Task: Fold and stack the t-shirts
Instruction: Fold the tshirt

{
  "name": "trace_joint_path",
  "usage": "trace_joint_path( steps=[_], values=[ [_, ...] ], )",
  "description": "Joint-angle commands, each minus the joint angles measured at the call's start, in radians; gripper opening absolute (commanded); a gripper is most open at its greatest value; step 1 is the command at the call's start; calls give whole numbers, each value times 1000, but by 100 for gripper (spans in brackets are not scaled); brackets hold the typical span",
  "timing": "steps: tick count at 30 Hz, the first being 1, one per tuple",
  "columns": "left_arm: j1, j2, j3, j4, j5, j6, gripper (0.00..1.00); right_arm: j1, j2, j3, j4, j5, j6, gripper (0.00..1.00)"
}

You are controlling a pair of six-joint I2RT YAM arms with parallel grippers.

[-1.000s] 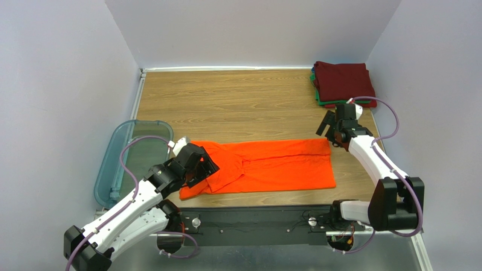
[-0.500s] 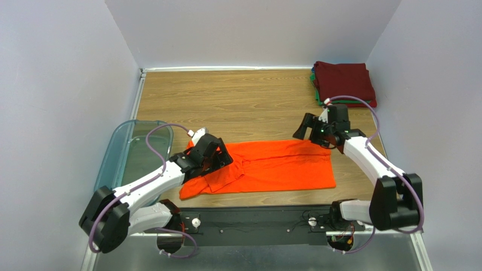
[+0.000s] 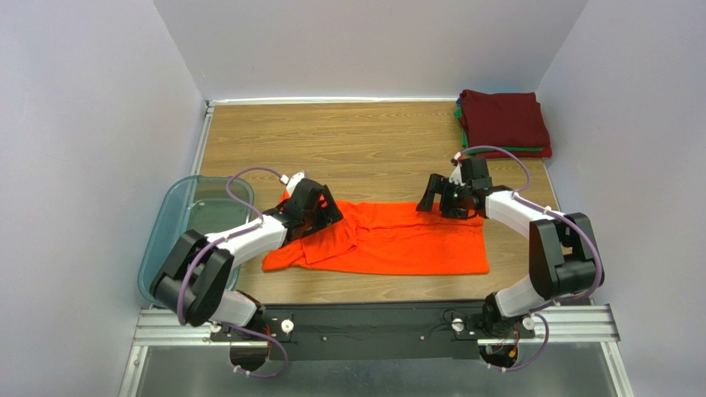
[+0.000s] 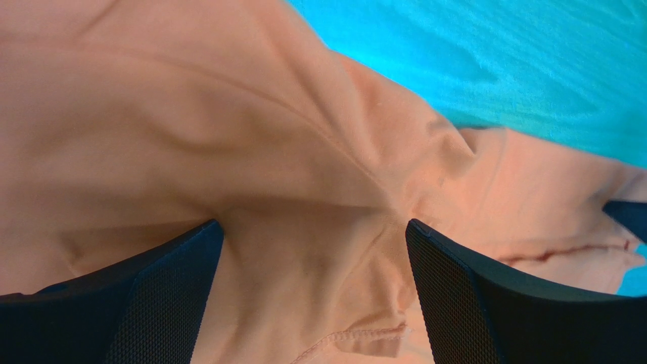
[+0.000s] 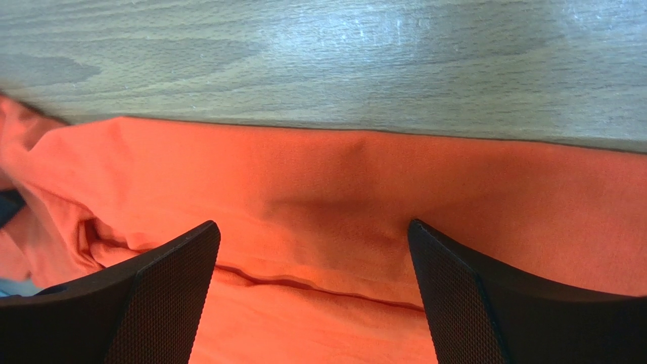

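Two grippers, both spread wide with nothing pinched yet, so that's where you're at. Your left gripper has its jaws parted over the orange t-shirt, with a rumpled ridge of cloth sitting right between them. Your right gripper is released too, jaws straddling the shirt's far edge, with bare desk just beyond the tips.

The bit that matters is that the shirt is a long strip lying flat, and its long axis runs straight from one gripper to the other. Each gripper sits on the far edge near its own end, and the rest of the cloth lies toward the arm bases. I'd guess you close both and bring that edge over for the next fold, keeping the two pulls even so the strip doesn't skew.

The folded stack is out past your right gripper in the far corner, well apart from the left one, so the right arm is the nearer one for stacking. The bin sits to the left of your left gripper.
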Motion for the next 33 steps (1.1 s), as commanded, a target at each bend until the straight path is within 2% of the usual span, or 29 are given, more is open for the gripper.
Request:
trace_joint_path(
  steps=[1, 5, 7, 8, 9, 11, 14, 17, 20, 24, 30, 33],
  values=[
    [66, 155, 51, 1, -32, 97, 98, 27, -18, -79, -12, 16, 24, 100],
    [87, 322, 261, -45, -27, 194, 98, 76, -121, -184, -36, 22, 87, 100],
    [87, 436, 409, -45, -36, 228, 98, 148, -167, -241, -49, 48, 125, 100],
    [93, 483, 530, -81, -55, 225, 98, 199, -210, -256, -53, 82, 189, 100],
    [95, 589, 599, -101, -44, 232, 98, 220, -225, -283, -57, 79, 214, 100],
    [93, 695, 736, -167, -15, 265, 98, 271, -262, -310, -60, 75, 294, 100],
    [89, 876, 1079, -276, -4, 288, 98, 415, -347, -345, -58, 81, 380, 100],
    [78, 1003, 1247, -313, 54, 312, 98, 503, -342, -371, 5, 15, 414, 100],
    [64, 1120, 1509, -347, 117, 349, 98, 671, -276, -361, 77, 16, 450, 100],
    [60, 1260, 1689, -390, 187, 367, 98, 789, -200, -305, 95, 67, 478, 100],
    [61, 1237, 1633, -335, 158, 343, 98, 823, -147, -261, 100, 91, 483, 100],
    [70, 1258, 1666, -359, 131, 323, 98, 823, -166, -253, 98, 111, 481, 100]
  ],
)
